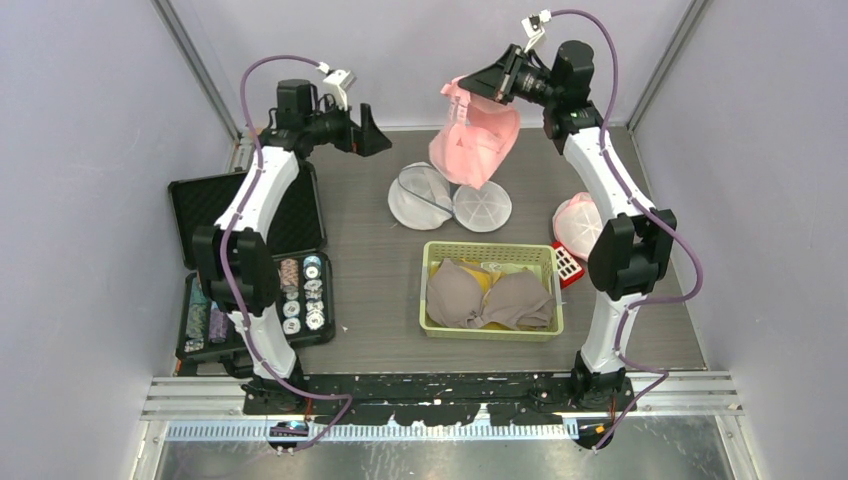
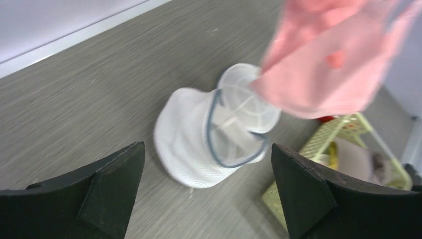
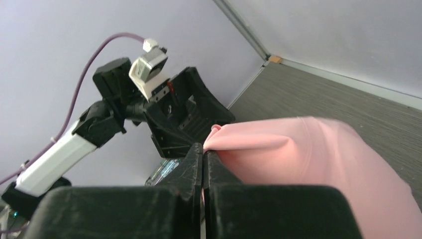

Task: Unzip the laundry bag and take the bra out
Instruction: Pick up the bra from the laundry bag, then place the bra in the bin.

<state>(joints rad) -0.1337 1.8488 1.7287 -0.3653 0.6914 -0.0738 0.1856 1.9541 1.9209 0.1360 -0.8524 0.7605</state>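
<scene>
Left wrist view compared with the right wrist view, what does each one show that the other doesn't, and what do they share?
Only the left wrist view shows the white mesh laundry bag lying open on the table and the yellow basket at lower right. Only the right wrist view shows the right pincer shut on an edge of the pink bra, plus the left arm's white link. Both show the pink bra, the open left pincer and the grey table.
</scene>
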